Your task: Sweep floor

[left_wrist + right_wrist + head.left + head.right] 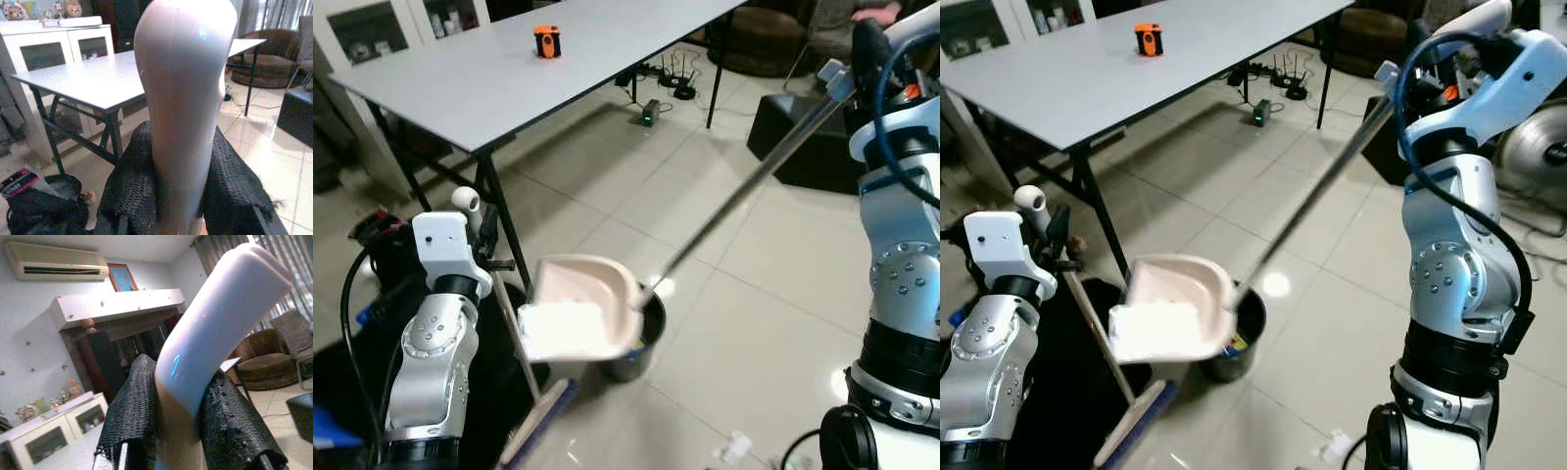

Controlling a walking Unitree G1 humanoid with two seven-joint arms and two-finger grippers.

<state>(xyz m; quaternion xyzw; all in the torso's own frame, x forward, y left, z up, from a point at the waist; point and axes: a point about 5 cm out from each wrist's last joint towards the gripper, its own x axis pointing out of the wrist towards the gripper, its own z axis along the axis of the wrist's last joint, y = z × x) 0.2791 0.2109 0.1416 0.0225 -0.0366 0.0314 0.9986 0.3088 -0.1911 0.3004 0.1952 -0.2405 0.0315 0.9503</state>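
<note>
Right gripper (171, 431) is clamped on the pale grip at the top of the dustpan handle (744, 186), which is held high at the robot's right and runs down as a long metal rod to the dustpan (582, 308). The dustpan is tipped over the dark bin (641, 343) on the floor (783, 294), its lip above the bin's rim and out past its left side; a pale heap of swept matter is seen in its mouth. Left gripper (171, 196) is closed around the rounded top of the broom handle (183, 98); the broom (524, 362) is held upright at the robot's left, its head down on the floor beside the bin and the leg of the worktop (509, 69).

Progress, as judged from the pan's load and position: a sweep into the pan appears finished, and emptying into the bin is in hand. Whether the load has begun to fall cannot be told. A small white scrap (734, 448) lies on the tiles near the robot's base, so at least one further pass is left.
</note>
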